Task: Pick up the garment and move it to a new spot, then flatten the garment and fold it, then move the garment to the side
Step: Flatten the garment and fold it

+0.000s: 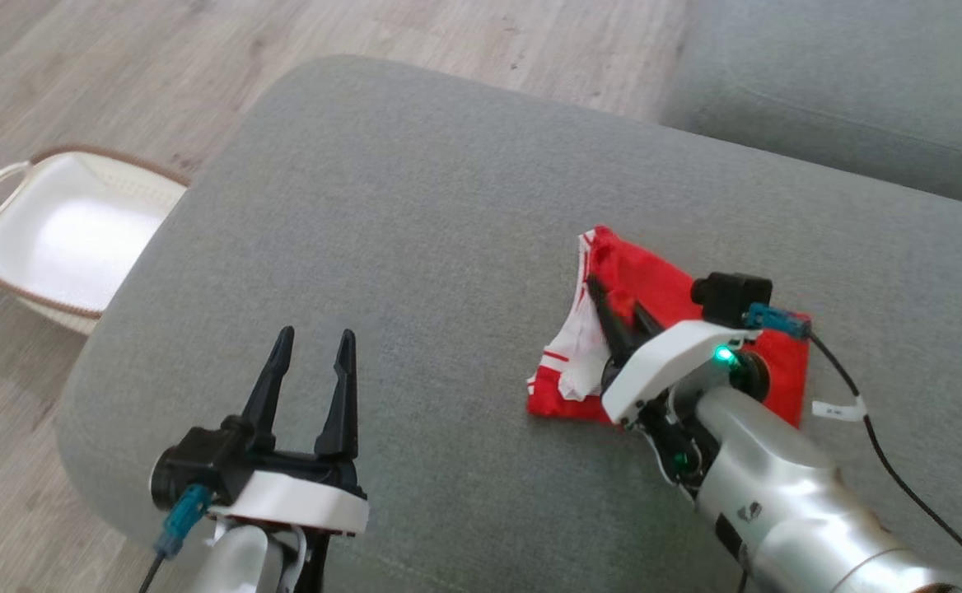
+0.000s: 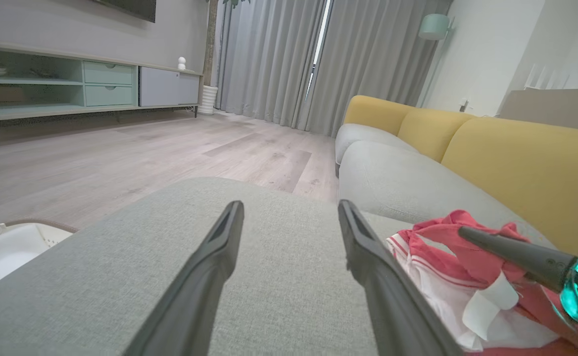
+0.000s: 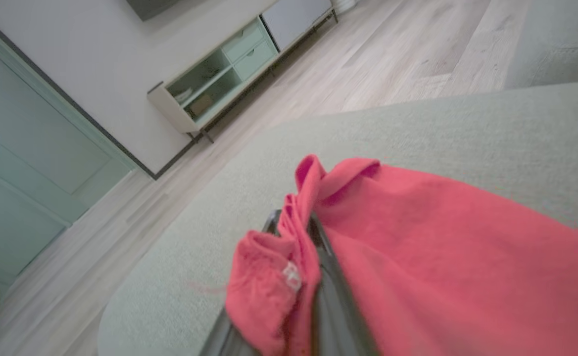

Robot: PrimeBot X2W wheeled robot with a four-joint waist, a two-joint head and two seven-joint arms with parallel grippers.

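Where a grey fabric sofa cushion (image 1: 448, 206) lies beneath them, the left gripper (image 1: 316, 333) hovers spread. The right gripper (image 1: 613, 295), tilted down, pinches a crumpled red-and-white garment (image 1: 670, 284).

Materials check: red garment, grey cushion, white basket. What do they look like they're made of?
garment: soft matte fabric, probably knit; crumples and folds, white striped trim.
cushion: grey woven upholstery, matte; fine weave visible.
basket: likely plastic; perforated white walls, brown rim.
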